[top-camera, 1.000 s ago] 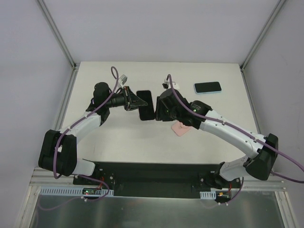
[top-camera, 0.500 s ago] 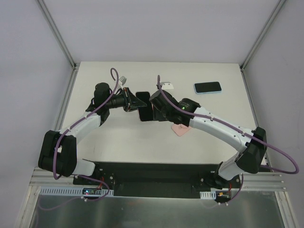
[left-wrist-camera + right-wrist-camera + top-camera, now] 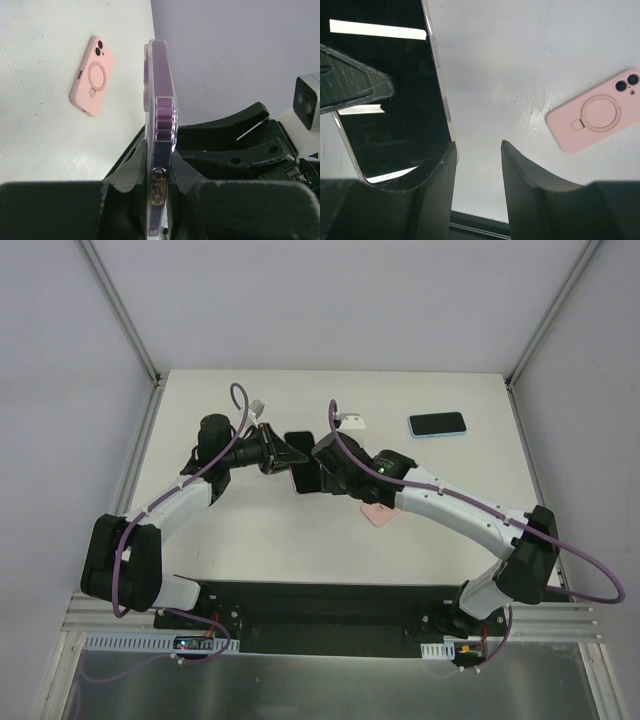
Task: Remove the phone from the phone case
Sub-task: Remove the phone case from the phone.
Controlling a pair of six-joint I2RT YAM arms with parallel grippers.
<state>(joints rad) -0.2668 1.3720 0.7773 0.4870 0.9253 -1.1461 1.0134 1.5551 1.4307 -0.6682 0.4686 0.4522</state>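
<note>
Phone, in its clear phone case, is clamped across its two faces by the clenched left gripper over the middle of the table, and its long edge lies just outside the released right gripper, beside one finger rather than between the two.

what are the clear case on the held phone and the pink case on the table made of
Clear purple-tinted phone case: likely glossy transparent plastic; purple shows through its edge. Pink phone case: probably matte silicone or soft plastic, dull with no glare.
</note>
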